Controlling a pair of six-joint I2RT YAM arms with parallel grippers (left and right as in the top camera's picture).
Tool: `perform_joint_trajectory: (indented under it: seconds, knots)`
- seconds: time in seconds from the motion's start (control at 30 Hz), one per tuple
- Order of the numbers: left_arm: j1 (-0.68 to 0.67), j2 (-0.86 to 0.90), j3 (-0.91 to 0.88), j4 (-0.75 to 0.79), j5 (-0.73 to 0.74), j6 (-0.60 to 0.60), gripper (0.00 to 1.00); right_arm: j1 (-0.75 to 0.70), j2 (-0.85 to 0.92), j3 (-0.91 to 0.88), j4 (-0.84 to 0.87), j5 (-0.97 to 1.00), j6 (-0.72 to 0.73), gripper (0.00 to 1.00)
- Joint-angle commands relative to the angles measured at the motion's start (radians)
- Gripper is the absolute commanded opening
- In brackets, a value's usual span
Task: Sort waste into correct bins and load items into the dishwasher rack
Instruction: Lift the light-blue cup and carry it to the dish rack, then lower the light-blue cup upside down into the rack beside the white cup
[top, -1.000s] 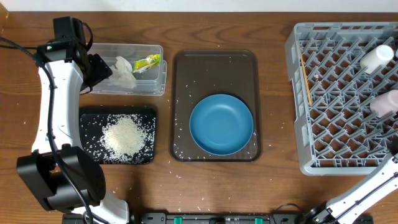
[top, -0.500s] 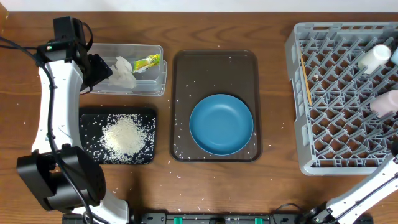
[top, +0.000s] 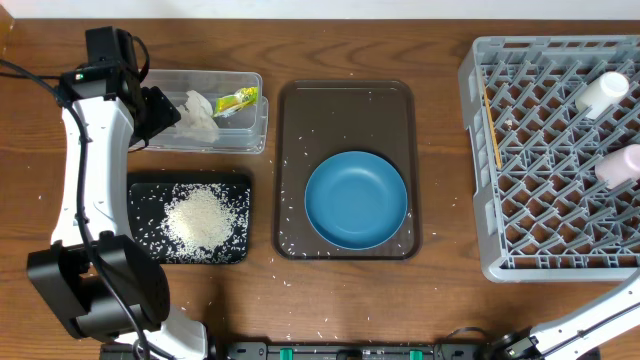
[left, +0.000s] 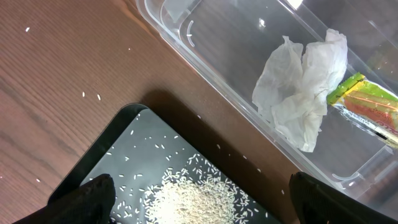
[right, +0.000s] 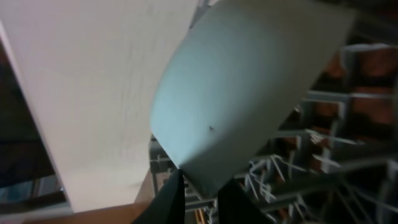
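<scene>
Left wrist view: the left jaws are standing wide apart and holding nothing, their dark fingertips (left: 93, 199) showing at the two lower corners. Beneath them the shallow black tray (left: 118, 149) is lying on the wooden counter (left: 62, 74), and a heap of white rice grains (left: 193, 199) is lying in it, midway between the fingertips. Just beyond the jaws the clear tub (left: 186, 37) is holding the crumpled white tissue (left: 305, 93), with the yellow-green wrapper (left: 367, 106) touching it. Right wrist view: the right jaws are standing only narrowly apart, and the rim of the light blue bowl (right: 249, 93) is reaching down between their fingertips (right: 169, 202); whether they are pressing on it cannot be told. The bowl is tilting over the grey dishwasher rack (right: 323, 143) beyond the jaws. Overhead view: the right jaws are lying outside the picture, and the left jaws are hovering at the tub's left end. The dark blue plate (top: 356, 200) is resting on the brown tray (top: 345, 110), well apart from the left jaws. Farther from them again, the white cup (top: 600, 93), the pink cup (top: 620, 165) and the chopsticks (top: 492, 130) are lying on the rack's grid.
</scene>
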Motion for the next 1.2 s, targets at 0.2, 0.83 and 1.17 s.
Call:
perform_joint_trajectory:
  seconds: [0.2,0.83,1.17]
  knots:
    - [0.003,-0.022,-0.004,-0.006,-0.001,-0.008,0.92,-0.024,-0.268,0.0,-0.135,0.34,0.013,0.19]
    - [0.003,-0.022,-0.004,-0.006,-0.001,-0.008,0.92,0.197,-0.477,-0.001,-0.043,0.652,0.015,0.29]
    - [0.003,-0.022,-0.004,-0.006,-0.001,-0.008,0.92,0.441,-0.318,-0.001,0.225,1.156,-0.055,0.01]
